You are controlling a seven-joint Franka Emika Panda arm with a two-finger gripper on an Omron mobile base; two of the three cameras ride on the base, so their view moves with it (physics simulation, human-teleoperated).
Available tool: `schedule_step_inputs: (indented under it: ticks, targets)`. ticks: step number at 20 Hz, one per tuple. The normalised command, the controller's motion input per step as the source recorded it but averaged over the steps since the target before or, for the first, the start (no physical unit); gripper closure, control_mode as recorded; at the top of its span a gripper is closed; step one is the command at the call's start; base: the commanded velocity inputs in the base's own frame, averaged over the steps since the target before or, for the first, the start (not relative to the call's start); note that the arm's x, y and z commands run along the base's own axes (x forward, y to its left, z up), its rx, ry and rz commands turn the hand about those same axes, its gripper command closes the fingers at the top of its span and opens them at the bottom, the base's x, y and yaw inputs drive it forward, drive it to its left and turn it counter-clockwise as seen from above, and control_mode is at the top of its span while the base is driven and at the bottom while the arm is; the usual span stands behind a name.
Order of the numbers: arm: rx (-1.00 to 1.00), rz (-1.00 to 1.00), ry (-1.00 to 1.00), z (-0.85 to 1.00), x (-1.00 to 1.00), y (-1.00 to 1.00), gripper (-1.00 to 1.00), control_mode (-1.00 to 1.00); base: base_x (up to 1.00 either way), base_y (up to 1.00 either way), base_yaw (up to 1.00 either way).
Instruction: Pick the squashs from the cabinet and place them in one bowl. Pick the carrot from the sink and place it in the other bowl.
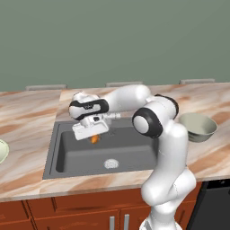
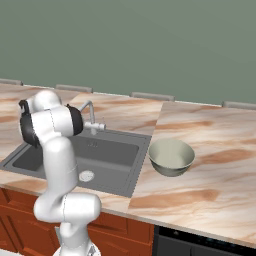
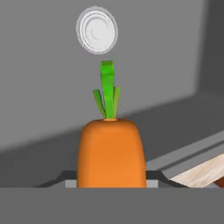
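The jaws (image 1: 94, 136) are clamped on the stubby orange carrot (image 3: 111, 151), its lower end cut off in the hand view, held above the dark grey rectangular sink (image 1: 67, 155) with its round drain (image 3: 96, 30) at 12 o'clock. The marbled beige counter (image 2: 200, 190) carries a pale green-cream bowl (image 2: 171, 156) at the sink's 3 o'clock; a grey-green wall (image 2: 150, 45) stands behind.

One carrot (image 3: 111, 151), two bowls (image 1: 198, 126), one sink (image 1: 67, 155).
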Motion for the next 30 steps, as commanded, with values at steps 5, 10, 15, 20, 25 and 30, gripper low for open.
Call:
schedule_step_inputs:
  ticks: [5,10,15,20,25,30]
  targets:
    - [-0.01,-0.08,0.11,0.32,-0.32,-0.12,1.00,-1.00,0.00,0.00,0.00]
    - [-0.02,-0.08,0.07,0.33,-0.35,-0.13,1.00,-1.00,0.00,0.00,0.00]
    - [-0.02,-0.07,0.00,0.32,-0.38,-0.13,1.00,-1.00,0.00,0.00,0.00]
    - [-0.03,-0.05,0.00,0.31,-0.41,-0.14,1.00,-1.00,0.00,0.00,0.00]
    - [-0.01,-0.05,-0.05,0.30,-0.42,-0.16,1.00,-1.00,0.00,0.00,0.00]
    - [-0.01,-0.05,-0.08,0.30,-0.38,-0.16,1.00,-1.00,0.00,0.00,0.00]
